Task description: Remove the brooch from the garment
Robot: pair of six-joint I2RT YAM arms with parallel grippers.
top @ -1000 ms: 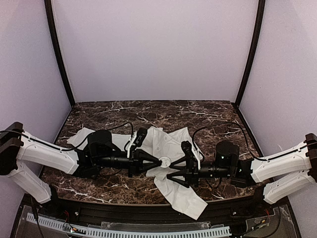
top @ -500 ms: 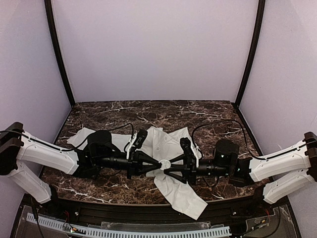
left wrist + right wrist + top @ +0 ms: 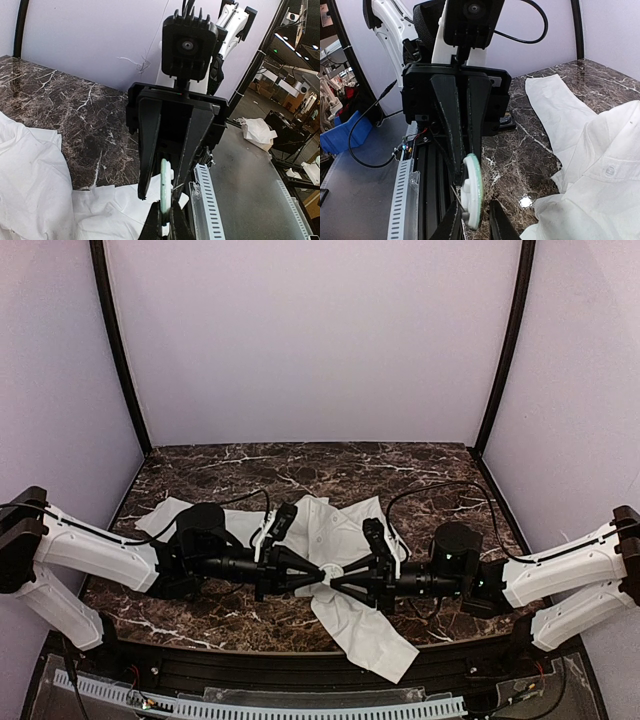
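Observation:
The garment (image 3: 345, 525) is a white shirt spread across the dark marble table. The brooch (image 3: 165, 180) is a small pale round disc, held edge-on just above the shirt where both grippers meet. My left gripper (image 3: 165, 202) is shut on the brooch's lower rim. Coming from the opposite side, my right gripper (image 3: 473, 202) straddles the same brooch (image 3: 475, 180). One of its fingers lies against the disc's back, and a small gap shows at the other finger. In the top view the left gripper (image 3: 320, 574) and the right gripper (image 3: 338, 578) are tip to tip.
A shirt sleeve (image 3: 375, 640) trails toward the table's front edge. A perforated cable rail (image 3: 300, 705) runs along the near side below the arms. Purple walls enclose the table.
The right gripper's jaws have narrowed around the brooch and it has edged left toward the left gripper. The left gripper stays clamped in place.

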